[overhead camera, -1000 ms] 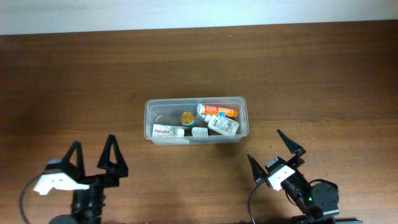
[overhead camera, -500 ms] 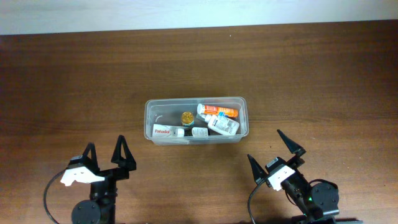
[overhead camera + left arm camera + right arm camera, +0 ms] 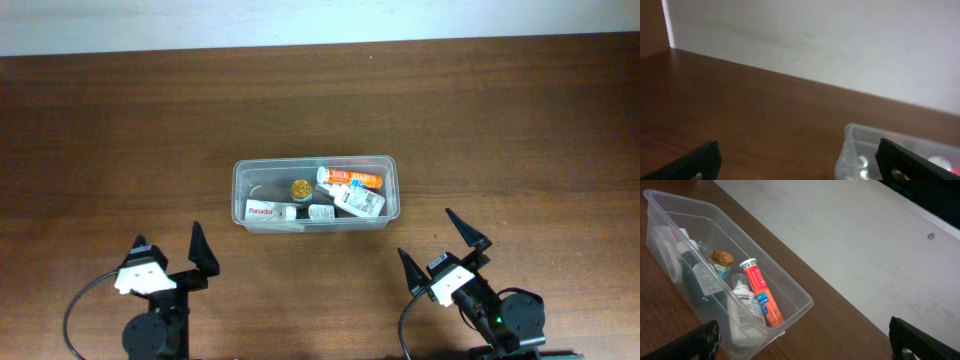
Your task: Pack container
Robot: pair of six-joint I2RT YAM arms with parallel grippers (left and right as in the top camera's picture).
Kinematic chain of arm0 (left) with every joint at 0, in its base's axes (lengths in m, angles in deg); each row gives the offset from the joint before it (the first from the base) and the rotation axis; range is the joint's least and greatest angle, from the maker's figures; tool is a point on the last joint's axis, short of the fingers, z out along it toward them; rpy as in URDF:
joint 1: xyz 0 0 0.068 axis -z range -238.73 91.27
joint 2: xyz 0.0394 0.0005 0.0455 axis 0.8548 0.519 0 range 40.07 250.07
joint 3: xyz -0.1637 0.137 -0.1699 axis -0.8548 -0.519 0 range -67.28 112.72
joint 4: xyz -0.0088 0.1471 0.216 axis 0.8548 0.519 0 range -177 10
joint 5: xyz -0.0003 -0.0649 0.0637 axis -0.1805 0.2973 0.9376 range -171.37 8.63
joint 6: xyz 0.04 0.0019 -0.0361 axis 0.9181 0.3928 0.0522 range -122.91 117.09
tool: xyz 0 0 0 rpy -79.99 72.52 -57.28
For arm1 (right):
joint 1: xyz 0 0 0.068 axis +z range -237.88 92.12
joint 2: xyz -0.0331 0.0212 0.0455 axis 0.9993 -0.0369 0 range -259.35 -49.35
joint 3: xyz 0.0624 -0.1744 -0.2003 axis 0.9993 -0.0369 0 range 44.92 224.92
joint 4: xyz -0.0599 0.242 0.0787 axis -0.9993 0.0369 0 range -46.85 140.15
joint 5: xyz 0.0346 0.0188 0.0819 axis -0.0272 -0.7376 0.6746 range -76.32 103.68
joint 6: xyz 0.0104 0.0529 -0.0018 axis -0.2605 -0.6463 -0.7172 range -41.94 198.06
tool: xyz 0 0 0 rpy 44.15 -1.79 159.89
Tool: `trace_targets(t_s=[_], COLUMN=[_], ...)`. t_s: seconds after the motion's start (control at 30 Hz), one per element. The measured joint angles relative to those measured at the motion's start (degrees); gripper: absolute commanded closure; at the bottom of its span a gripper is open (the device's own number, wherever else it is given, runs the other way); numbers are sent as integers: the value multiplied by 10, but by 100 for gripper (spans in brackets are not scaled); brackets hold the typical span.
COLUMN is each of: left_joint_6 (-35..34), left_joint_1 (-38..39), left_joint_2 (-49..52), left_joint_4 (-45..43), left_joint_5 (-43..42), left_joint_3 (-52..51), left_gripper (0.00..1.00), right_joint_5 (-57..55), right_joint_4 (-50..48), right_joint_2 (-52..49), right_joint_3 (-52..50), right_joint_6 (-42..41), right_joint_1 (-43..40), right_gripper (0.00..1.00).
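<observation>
The clear plastic container (image 3: pixel 391 190) stands at the table's middle. It holds an orange tube (image 3: pixel 352 177), a white bottle (image 3: pixel 360 200), a gold-capped jar (image 3: pixel 300 188), a Panadol box (image 3: pixel 262 211) and a small bottle (image 3: pixel 320 213). It also shows in the right wrist view (image 3: pixel 800 300) and at the lower right of the left wrist view (image 3: pixel 850 145). My left gripper (image 3: pixel 170 255) is open and empty at the front left. My right gripper (image 3: pixel 440 245) is open and empty at the front right. Both are apart from the container.
The dark wooden table (image 3: pixel 120 130) ends at a white wall (image 3: pixel 300 20) at the back. Both arm bases sit at the table's front edge.
My left gripper has drawn back toward the front edge and turned slightly right. The right arm and the container have not moved.
</observation>
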Motion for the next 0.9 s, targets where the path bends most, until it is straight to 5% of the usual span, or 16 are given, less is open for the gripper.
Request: trace_targets(t_s=[0.9], left_joint_6=[73], left_joint_1=[24], left_joint_2=[0], left_joint_4=[3], left_joint_5=[0], left_joint_3=[-21], left_gripper=[1], right_joint_5=[0], right_joint_4=[0], right_joint_2=[0], right_joint_3=[0], right_joint_6=[0], right_joint_1=[0], right_gripper=[2])
